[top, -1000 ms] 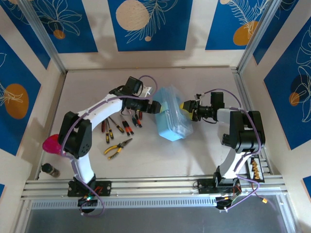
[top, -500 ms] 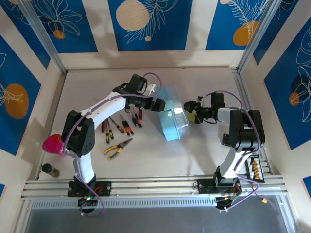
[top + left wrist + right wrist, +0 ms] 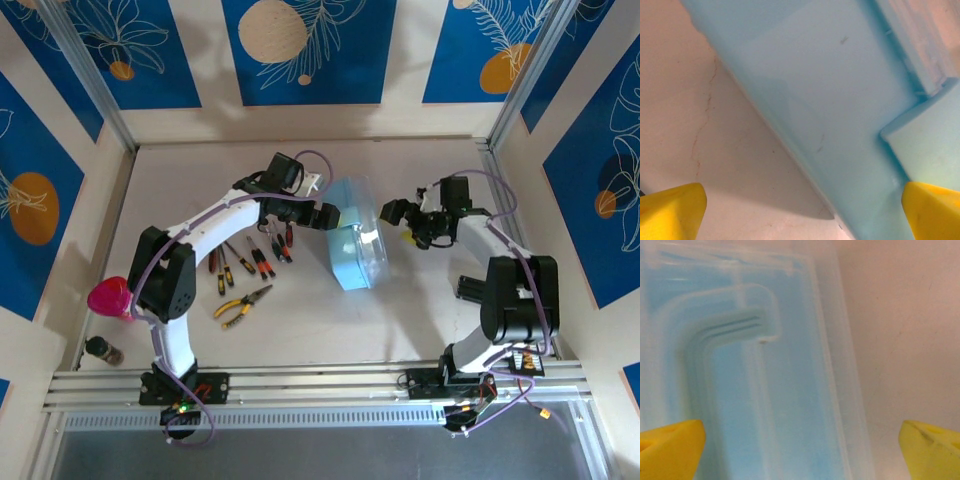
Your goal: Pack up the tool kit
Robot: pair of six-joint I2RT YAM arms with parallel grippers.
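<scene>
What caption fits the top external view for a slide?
Light-blue case on the table; pliers and screwdrivers lie loose to its left, not yet packed.

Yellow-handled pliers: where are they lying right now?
In the top view, the pliers lie loose at left, just in front of the screwdrivers and down-left of the blue case.
</scene>
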